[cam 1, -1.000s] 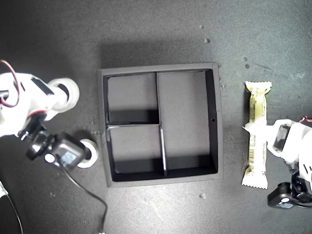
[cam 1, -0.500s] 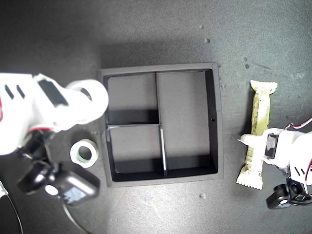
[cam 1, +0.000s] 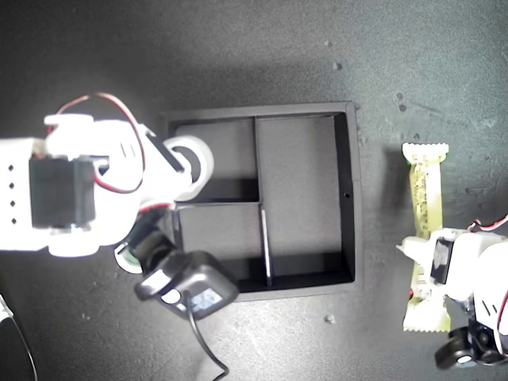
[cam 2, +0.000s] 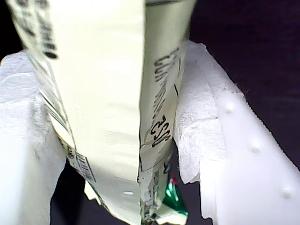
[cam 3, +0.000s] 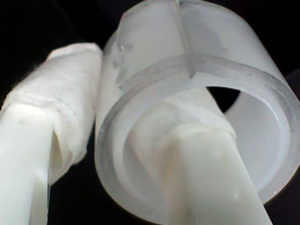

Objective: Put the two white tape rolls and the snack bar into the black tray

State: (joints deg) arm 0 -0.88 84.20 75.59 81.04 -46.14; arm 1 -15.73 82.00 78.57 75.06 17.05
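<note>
Over the dark table (cam 1: 413,48), the snack bar (cam 2: 108,108) sits between my first gripper's (cam 2: 117,140) jaws.

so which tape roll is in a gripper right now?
The wider thin-walled roll: my second gripper pinches its wall, over the black tray. The smaller roll is mostly hidden under that arm, outside the tray.

The black tray (cam 1: 349,198) is matte black all over, on a dark grey speckled table (cam 1: 238,48). The snack bar (cam 1: 423,198) wears a pale cream-yellow wrapper with dark print and a barcode — a green patch shows near one end in the first wrist view. The wide tape roll (cam 3: 197,93) is translucent white, the smaller roll (cam 1: 125,257) white with a greenish tint — both arms white with black parts
</note>
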